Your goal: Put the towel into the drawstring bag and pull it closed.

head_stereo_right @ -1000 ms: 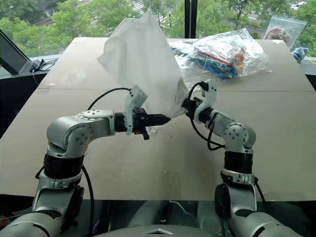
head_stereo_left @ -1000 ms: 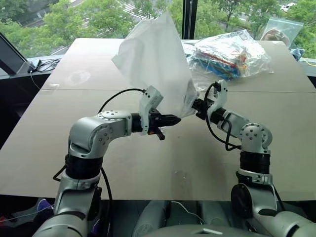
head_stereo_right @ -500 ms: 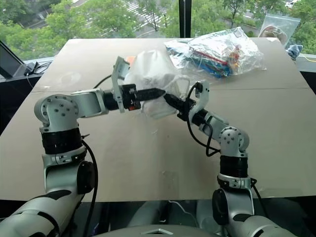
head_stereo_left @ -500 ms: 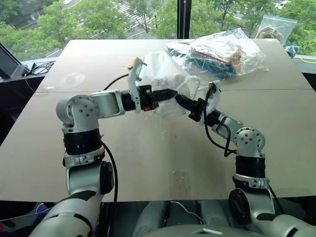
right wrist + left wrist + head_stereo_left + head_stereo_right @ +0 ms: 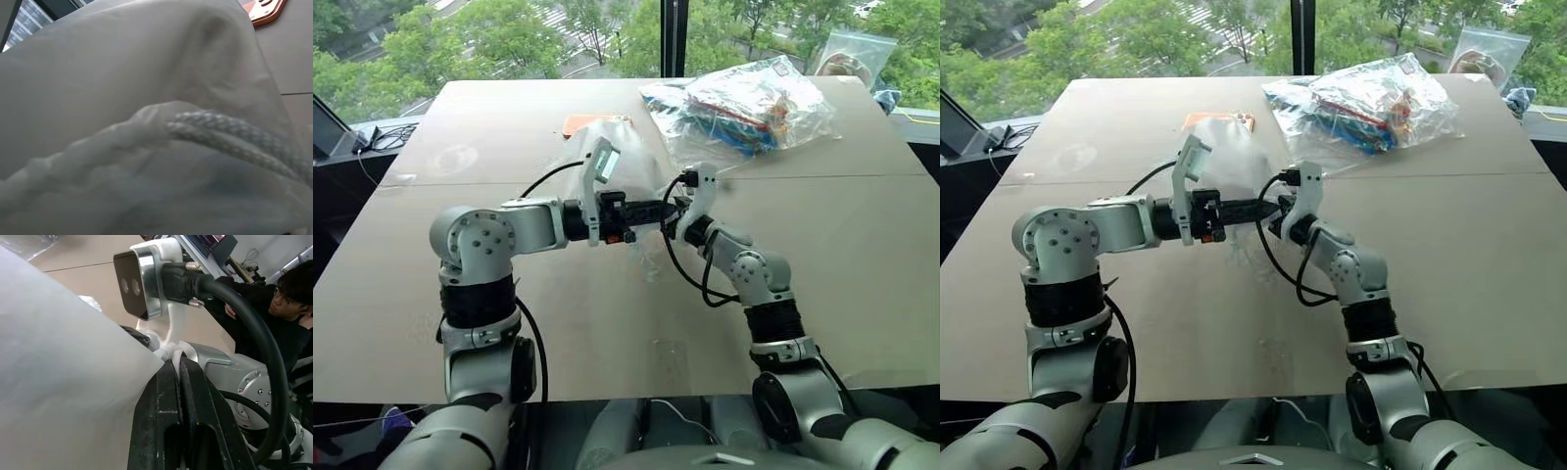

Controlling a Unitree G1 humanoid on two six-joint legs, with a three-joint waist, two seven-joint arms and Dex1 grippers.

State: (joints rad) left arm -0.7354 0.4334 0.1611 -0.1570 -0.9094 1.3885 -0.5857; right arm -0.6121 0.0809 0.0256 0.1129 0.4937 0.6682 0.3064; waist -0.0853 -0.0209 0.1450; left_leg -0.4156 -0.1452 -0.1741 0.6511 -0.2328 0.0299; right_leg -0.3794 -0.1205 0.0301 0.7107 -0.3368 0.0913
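the bag (image 5: 607, 147) hangs above the middle of the table (image 5: 862, 255), a thin white pouch bulging behind the two arms. the left gripper (image 5: 668, 208) points across toward 3 o'clock, and its black fingers (image 5: 168, 396) are pressed tight together on a bunched corner of the bag's white fabric, as the left wrist view shows. the right gripper (image 5: 1278, 208) meets it tip to tip from the 3 o'clock side, right at that same gathered corner. whether the right gripper's fingers are open or closed cannot be told. in the right wrist view the bag's fabric sits very close, with a twisted white cord (image 5: 234, 134) running across a thick gathered fold.

the towel cannot be made out; whether the lump in the bag is the towel cannot be told.

thin white cords (image 5: 651, 266) dangle from the bag's mouth down toward the table, at about 6 o'clock from the grippers. just beyond the bag, at 12 o'clock, an orange flat thing (image 5: 579, 122) lies on the table, partly covered by the bag. farther off, toward 1 o'clock, a large clear plastic bag (image 5: 754, 103) with colourful contents lies near the far edge, well apart from the grippers. a person (image 5: 279, 313) in dark clothing shows in the left wrist view behind the right arm.
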